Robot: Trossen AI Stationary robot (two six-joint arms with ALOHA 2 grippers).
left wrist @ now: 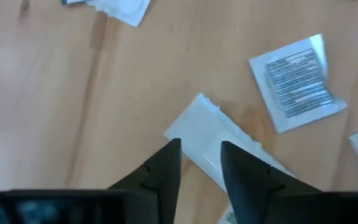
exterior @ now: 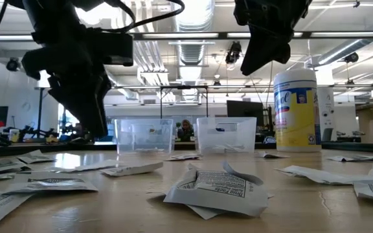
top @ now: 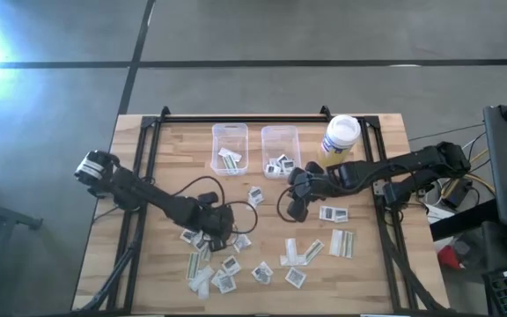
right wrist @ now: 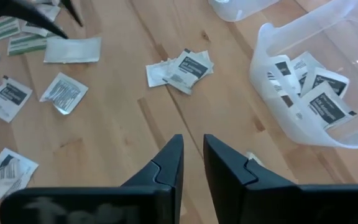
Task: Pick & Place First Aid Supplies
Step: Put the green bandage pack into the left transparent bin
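Packets [top: 296,278] lie scattered over the near half of the wooden table [top: 157,158], most of them in a loose cluster at the front left and a smaller group toward the front right, square white ones with dark print mixed with long pale strips. At the back of the table stand two clear bins side by side: the left bin [top: 230,148] holds a couple of strips, the right bin [top: 281,151] several printed squares, and just beside the right bin stands a white-lidded jar [top: 341,136] with a yellow label. The left gripper [left wrist: 200,158] hangs low over the front-left cluster, its fingers a little apart and empty, their tips poised over one end of a plain white strip [left wrist: 219,140] lying flat on the wood; a printed square packet [left wrist: 298,81] lies close beside that strip, not touching it. The right gripper [right wrist: 192,152] hovers above the middle of the table, just in front of the right bin, fingers slightly parted with nothing between them. From its wrist camera a small pile of squares [right wrist: 180,70] shows on the bare wood ahead of it, near the bin's wall. Seen from table height, both grippers hang clear above the surface.
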